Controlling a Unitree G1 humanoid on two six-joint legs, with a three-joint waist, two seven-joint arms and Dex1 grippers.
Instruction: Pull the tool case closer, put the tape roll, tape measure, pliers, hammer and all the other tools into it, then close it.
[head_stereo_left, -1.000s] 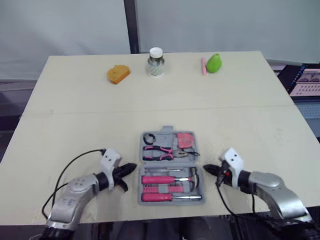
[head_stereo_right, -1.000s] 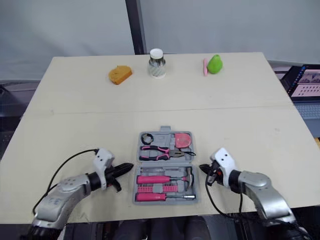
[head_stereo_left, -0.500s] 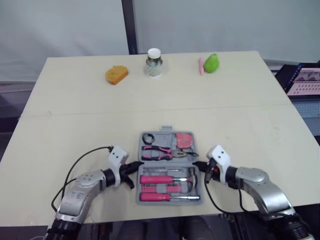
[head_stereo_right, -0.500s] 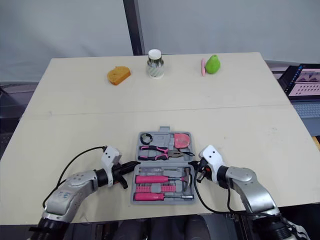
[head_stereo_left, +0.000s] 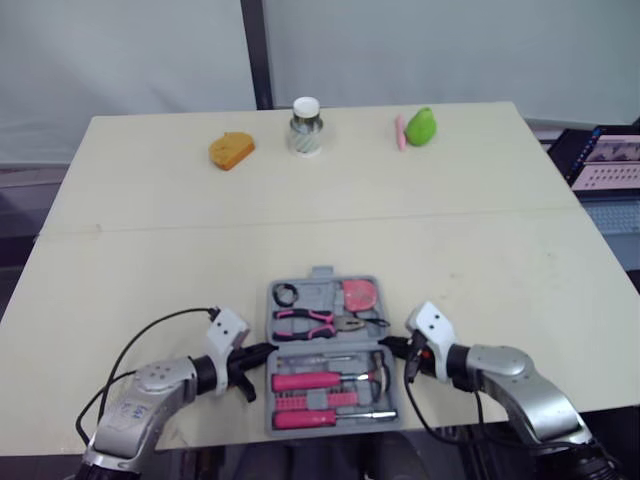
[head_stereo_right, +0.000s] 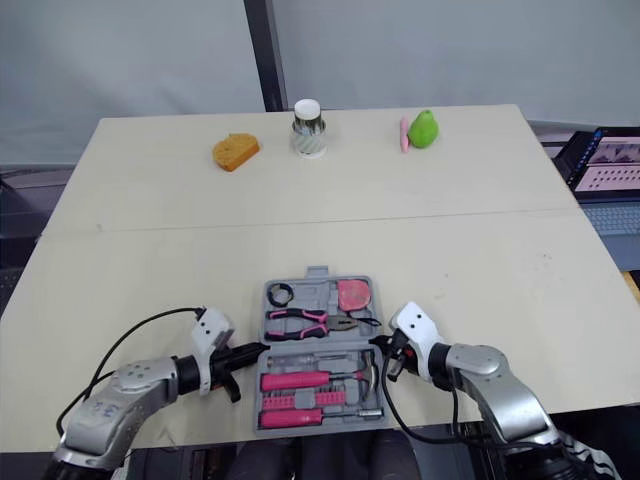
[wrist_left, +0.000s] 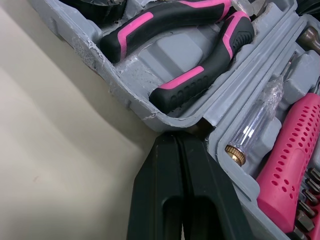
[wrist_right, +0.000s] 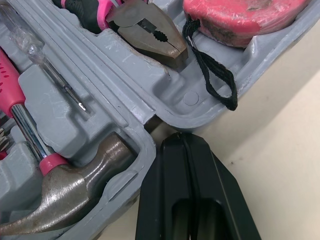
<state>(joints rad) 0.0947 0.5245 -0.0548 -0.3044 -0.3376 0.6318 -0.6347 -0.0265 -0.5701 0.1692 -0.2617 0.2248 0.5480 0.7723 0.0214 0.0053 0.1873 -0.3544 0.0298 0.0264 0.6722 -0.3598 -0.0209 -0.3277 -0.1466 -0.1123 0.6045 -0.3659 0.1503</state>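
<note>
The grey tool case lies open near the table's front edge. In its far half are a black tape roll, a pink tape measure and pink-handled pliers. Its near half holds pink screwdrivers and a hammer. My left gripper is shut, its tip against the case's left side at the hinge. On the opposite side my right gripper is shut too, touching the hinge notch beside the hammer head.
Along the far edge of the table stand an orange bread-like piece, a white-lidded jar and a green pear with a pink item beside it. A screen sits off the right side.
The case has slid toward me and a little to the left. Both grippers came back with it, still pressed to its two sides.
</note>
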